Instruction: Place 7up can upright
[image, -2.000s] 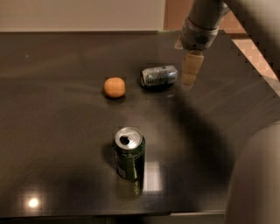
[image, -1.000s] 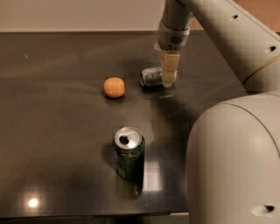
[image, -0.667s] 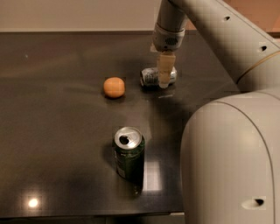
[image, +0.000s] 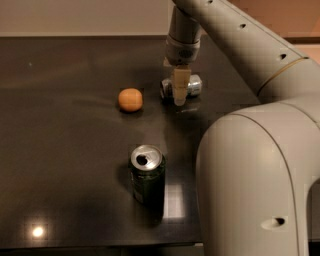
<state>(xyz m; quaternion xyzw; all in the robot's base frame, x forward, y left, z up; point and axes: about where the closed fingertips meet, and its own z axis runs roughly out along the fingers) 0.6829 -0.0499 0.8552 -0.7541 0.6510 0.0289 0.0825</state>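
The dark glossy bench (image: 60, 150) fills the frame. A pale grey robot arm (image: 250, 170) bulks at lower right. A dark green upright can with a silver top (image: 148, 175) stands at centre. At upper centre the silver-grey 7up can (image: 194, 86) lies on its side, right of a small orange ball (image: 130, 99). The tool (image: 179, 97) hangs down across the 7up can's middle; whether it grips cannot be told.

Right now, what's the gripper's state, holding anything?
Gripper: down at the middle of the 7up can, which lies on its side; open or closed, and whether it holds the can, cannot be told.
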